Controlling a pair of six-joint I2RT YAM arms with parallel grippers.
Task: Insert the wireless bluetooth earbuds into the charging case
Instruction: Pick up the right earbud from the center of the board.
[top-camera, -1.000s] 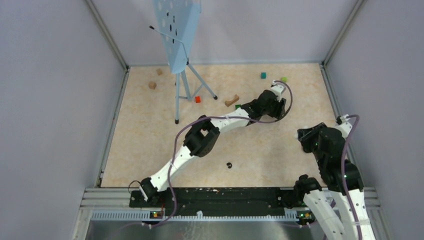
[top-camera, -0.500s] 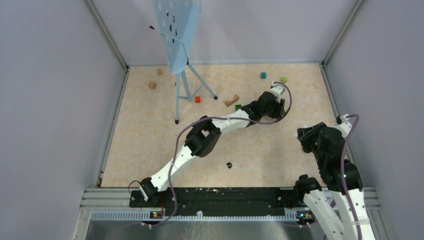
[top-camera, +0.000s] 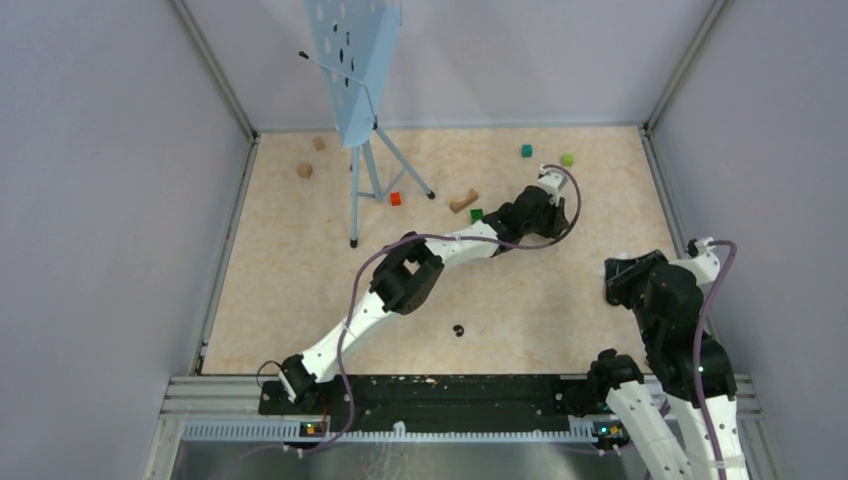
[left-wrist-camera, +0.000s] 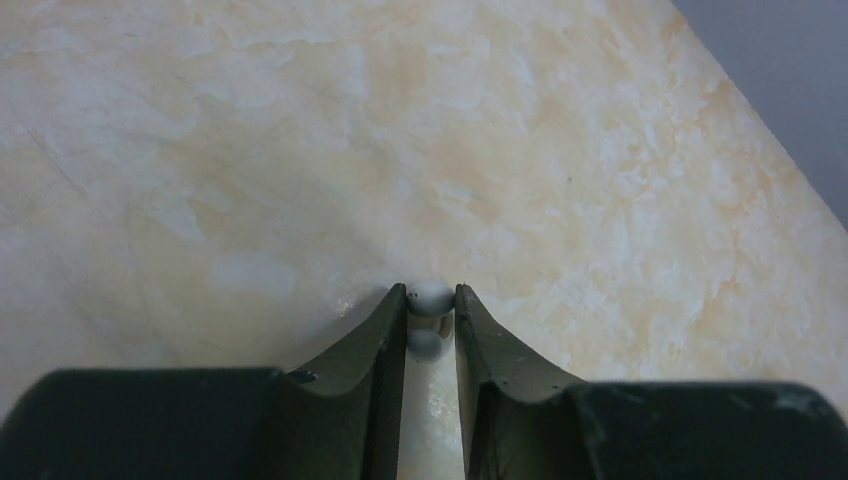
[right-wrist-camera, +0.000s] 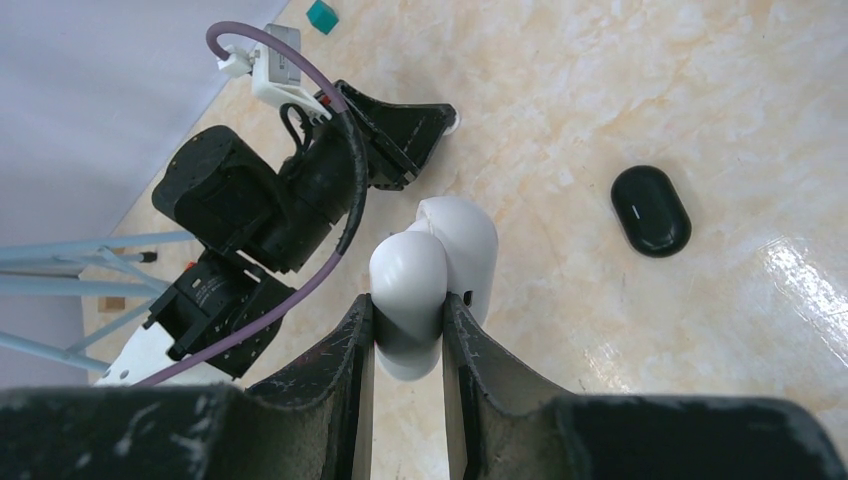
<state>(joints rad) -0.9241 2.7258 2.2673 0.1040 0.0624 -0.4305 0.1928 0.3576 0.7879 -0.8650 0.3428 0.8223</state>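
- Right, down at the left gripper (left-wrist-camera: 430, 306): the 2 dark fingertips are pressed against either side of the white earbud (left-wrist-camera: 431, 296), so it looks pinched, a tip-only grip because the bud is so small
- Just under that bud sits a second pale round shape; a reflection or part of the bud, I cannot tell
- That bud is right at the table (left-wrist-camera: 200, 150), touching or barely above it, far out on the right half, so I judge this as the pick-up, with the carry to the case not begun
- Over to the right gripper (right-wrist-camera: 408, 306): clamped on the white charging case (right-wrist-camera: 465, 250), squeezing 1 rounded lobe while the other lobe stands free behind it
- My read is that the case is hinged open and held in the air as a receiver, so the other arm only has to bring the bud across; the wells face away from the lens, so I cannot confirm it
- Out past it, the black case (right-wrist-camera: 651, 210) lies flat and closed on the table, well apart from both grippers, untouched
- From above, a black earbud (top-camera: 458, 330) lies alone near the arm bases, likely waiting for that black case
- Wider still, the teal cube (top-camera: 526, 150) sits at the far edge, clear of the action
- Risk as I see it: a round bud in a tip pinch could squirt out on the lift
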